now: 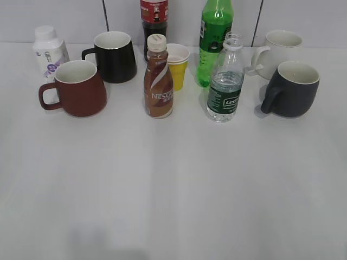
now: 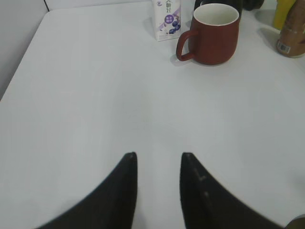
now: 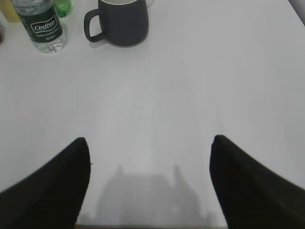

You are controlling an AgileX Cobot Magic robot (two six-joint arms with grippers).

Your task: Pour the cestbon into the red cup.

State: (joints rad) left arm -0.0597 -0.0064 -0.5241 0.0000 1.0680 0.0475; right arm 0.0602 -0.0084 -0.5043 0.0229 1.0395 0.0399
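The cestbon [image 1: 224, 86] is a small clear capless bottle with a dark green label, upright right of the table's middle; it also shows in the right wrist view [image 3: 42, 26] at top left. The red cup [image 1: 76, 88] stands upright at the left, handle to the left, and shows in the left wrist view [image 2: 213, 34] at the top. My left gripper [image 2: 157, 156] is open and empty over bare table, well short of the cup. My right gripper [image 3: 150, 142] is wide open and empty, well short of the bottle. Neither gripper shows in the exterior view.
A brown Nescafe bottle [image 1: 158, 78], yellow cup [image 1: 177, 65], green soda bottle [image 1: 214, 38], dark cola bottle [image 1: 154, 19], black mug [image 1: 113, 56], white jar [image 1: 49, 50], white mug [image 1: 277, 51] and dark grey mug [image 1: 293, 88] crowd the back. The white table [image 1: 173, 189] stretches forward.
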